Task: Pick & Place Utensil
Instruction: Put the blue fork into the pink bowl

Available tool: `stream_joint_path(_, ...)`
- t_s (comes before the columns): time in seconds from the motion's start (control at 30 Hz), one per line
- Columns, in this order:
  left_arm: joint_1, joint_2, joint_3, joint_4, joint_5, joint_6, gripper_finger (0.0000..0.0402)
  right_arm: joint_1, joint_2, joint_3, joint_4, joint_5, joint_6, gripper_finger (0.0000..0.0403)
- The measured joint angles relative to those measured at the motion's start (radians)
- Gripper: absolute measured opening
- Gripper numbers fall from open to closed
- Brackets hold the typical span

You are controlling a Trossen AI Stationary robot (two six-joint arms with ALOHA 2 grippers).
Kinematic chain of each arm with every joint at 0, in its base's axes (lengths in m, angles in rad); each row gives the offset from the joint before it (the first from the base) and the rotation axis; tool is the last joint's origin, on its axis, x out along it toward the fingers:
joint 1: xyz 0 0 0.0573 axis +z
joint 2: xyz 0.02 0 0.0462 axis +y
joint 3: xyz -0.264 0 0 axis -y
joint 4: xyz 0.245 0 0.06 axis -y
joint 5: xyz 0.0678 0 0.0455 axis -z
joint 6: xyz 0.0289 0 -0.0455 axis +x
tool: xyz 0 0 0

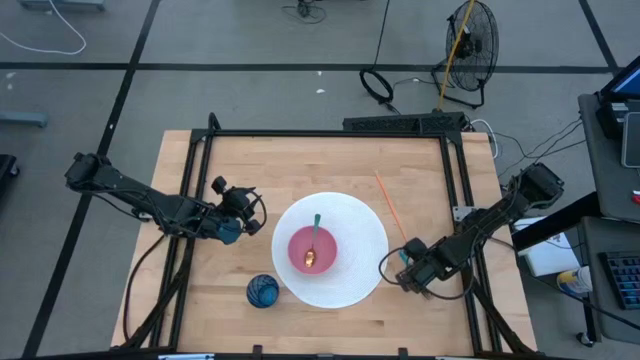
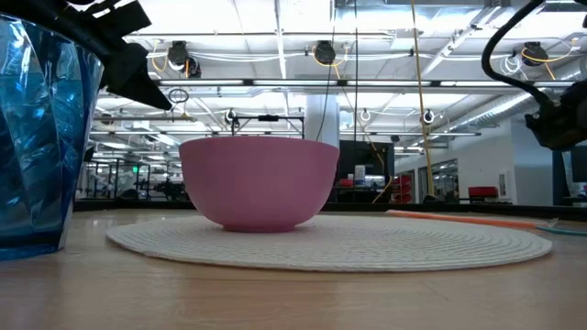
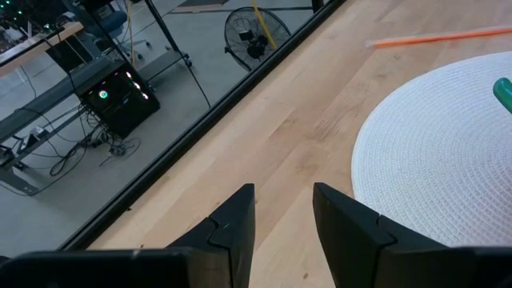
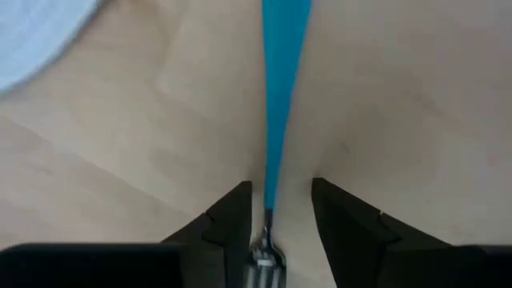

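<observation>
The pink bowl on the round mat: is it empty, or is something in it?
Not empty. From above, the pink bowl holds a spoon, its green handle leaning over the rim; the bowl stands upright on the white mat.

Worktop [image 1: 330,160]: pale wood, visible grain, black frame rails. Round placemat [image 1: 362,240]: white, fine woven ribbing. Bowl [image 1: 296,248]: pink. Spoon [image 1: 313,240] in bowl: green handle, copper-orange head. Cup [image 1: 263,291]: translucent blue, faceted. Straw [image 1: 390,211]: orange. Fork [image 4: 282,96]: bright blue handle, silver metal end between the dark fingers. Right gripper [image 4: 278,220]: black. Left gripper [image 3: 282,220]: black.
</observation>
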Motion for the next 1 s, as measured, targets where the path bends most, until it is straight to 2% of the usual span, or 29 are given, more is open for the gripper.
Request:
stream_joint_path(0.27, 0.0, 0.0, 0.0, 0.0, 0.0, 0.0, 0.0134, -0.004, 0.0, -0.001, -0.014, -0.025, 0.001, 0.0092)
stream_joint_path(0.53, 0.0, 0.0, 0.0, 0.0, 0.0, 0.0, 0.0134, -0.004, -0.002, -0.016, -0.004, 0.007, -0.002, 0.001)
stream_joint_path(0.73, 0.0, 0.0, 0.0, 0.0, 0.0, 0.003, 0.0134, -0.003, -0.003, -0.074, 0.027, 0.01, 0.024, 0.0008)
stream_joint_path(1.0, 0.0, 0.0, 0.0, -0.002, 0.0, 0.003, 0.0134, -0.003, -0.002, -0.079, 0.025, 0.024, 0.011, 0.0003)
